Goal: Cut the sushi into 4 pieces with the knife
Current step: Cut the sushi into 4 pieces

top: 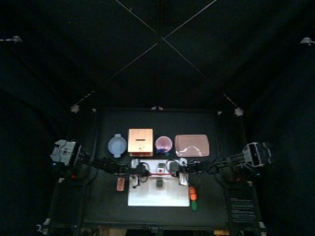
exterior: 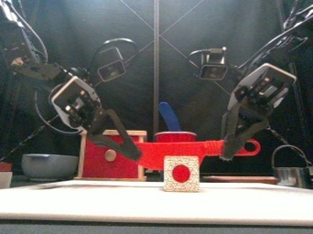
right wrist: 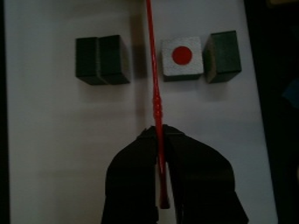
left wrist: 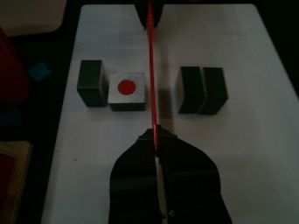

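Low in the middle of the front view, a red toy knife (exterior: 171, 146) lies level across the top of the toy sushi roll of dark green blocks (exterior: 184, 173). The roll's near end shows speckled white rice round a red centre. Whether the blade touches the roll cannot be told. The left gripper (exterior: 119, 137) comes down from the upper left with its jaws pinched tight on the blade's far end. The right gripper (exterior: 230, 151), coming from the upper right, is clamped the same way on the handle end. In the left wrist view the knife is a thin red line from bottom centre to the top edge, passing through a gap in the row of blocks. To the left of the line are a lone dark block and, close beside it, a piece showing a white face with a red dot (left wrist: 126, 87). To the right are two dark blocks pressed together. All of them rest on the white cutting board (left wrist: 233, 44), which sits at lower centre of the top view. Behind the board, the front view shows a blue-grey bowl (exterior: 49, 165) at the left. Next comes a pale wooden box with a red drawer front (exterior: 110, 155), then a red cup (exterior: 178, 137) holding a blue toy knife (exterior: 169, 114). In the top view, a flat pink tray (top: 193, 144) lies right of centre.
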